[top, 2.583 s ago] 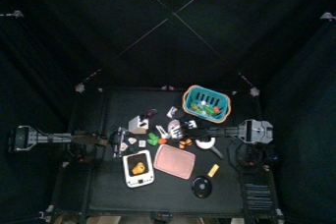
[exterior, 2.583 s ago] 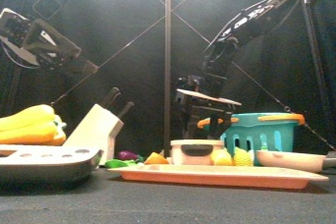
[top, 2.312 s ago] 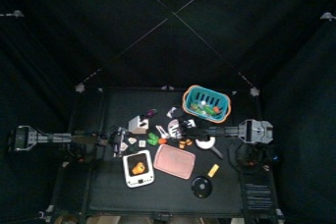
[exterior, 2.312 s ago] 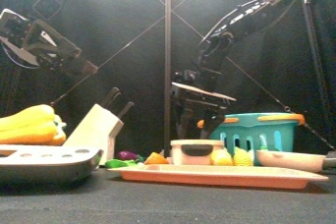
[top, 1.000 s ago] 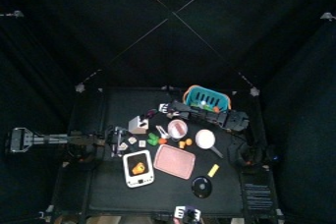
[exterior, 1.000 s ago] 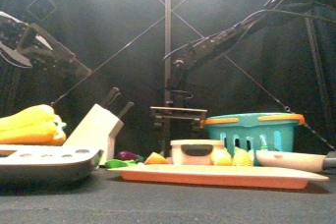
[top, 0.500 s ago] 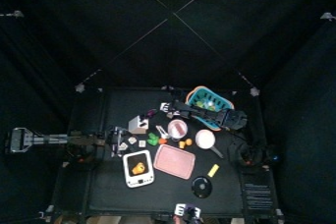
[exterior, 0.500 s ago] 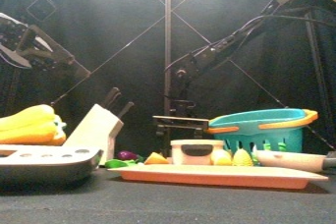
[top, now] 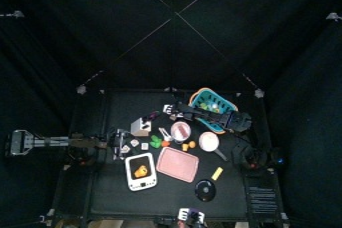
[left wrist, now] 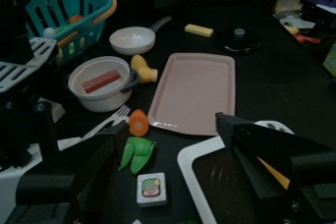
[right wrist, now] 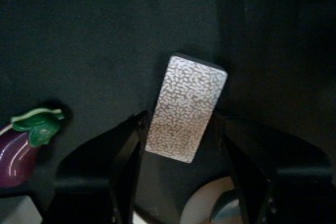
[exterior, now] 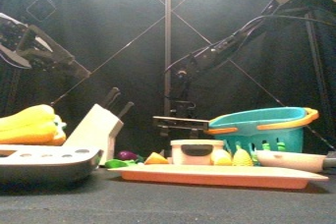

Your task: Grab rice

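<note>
The rice is a flat speckled packet [right wrist: 188, 105] lying on the black table. My right gripper [right wrist: 186, 122] hangs over it with one jaw on each long side; the jaws stand open and close to the packet's edges. From above, the right arm reaches across to the table's back middle [top: 173, 112]. My left gripper [left wrist: 168, 136] rests at the table's left side [top: 96, 147], open and holding nothing.
A purple eggplant [right wrist: 24, 155] lies close beside the rice. The teal basket [exterior: 262, 122] sits tilted against the right arm. A pink tray [left wrist: 195, 90], a bowl with a red piece [left wrist: 98, 79], a white bowl [left wrist: 134, 39] and a carrot [left wrist: 138, 122] fill the middle.
The right arm has swung from the table's middle to the back middle and come down over the rice. The basket has tipped. The right jaws have drawn slightly closer together.
</note>
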Controlling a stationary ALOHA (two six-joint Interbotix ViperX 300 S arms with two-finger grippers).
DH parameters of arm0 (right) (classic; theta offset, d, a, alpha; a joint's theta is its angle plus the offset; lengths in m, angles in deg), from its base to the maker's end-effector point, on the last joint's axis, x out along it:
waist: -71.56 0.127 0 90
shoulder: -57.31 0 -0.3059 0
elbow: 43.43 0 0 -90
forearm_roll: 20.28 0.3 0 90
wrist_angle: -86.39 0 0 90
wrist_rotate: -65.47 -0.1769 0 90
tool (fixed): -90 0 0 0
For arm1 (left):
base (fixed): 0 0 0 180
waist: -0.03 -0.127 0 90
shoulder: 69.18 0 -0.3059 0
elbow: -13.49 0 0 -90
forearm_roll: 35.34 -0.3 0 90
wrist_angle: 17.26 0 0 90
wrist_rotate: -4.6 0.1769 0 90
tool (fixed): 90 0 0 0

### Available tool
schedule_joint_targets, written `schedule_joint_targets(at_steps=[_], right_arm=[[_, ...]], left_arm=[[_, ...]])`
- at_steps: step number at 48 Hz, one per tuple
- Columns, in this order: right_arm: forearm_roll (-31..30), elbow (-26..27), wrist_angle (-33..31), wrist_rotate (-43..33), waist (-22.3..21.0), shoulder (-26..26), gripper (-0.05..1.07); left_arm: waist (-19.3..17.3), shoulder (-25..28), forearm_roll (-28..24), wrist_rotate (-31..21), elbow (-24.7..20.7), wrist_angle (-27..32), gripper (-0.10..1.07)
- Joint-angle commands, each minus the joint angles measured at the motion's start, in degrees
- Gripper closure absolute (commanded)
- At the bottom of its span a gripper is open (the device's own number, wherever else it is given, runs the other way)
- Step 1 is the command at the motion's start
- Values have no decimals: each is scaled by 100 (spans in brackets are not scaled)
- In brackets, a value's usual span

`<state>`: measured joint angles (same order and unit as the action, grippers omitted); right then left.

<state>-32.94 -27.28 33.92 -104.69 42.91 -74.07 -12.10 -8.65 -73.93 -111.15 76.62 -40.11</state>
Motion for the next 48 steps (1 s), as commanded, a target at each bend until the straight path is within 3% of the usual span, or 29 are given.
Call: schedule_joint_targets(at_steps=[1,9,48], right_arm=[[18,0,-26,9,-53,141,34],[-18,44,-70,9,-18,246,41],[-316,114,-387,220,404,765,41]], left_arm=[[0,9,9,0,-62,-26,-5],[-9,9,0,0,-53,-18,-5],[-9,-53,9,0,-26,-18,-5]])
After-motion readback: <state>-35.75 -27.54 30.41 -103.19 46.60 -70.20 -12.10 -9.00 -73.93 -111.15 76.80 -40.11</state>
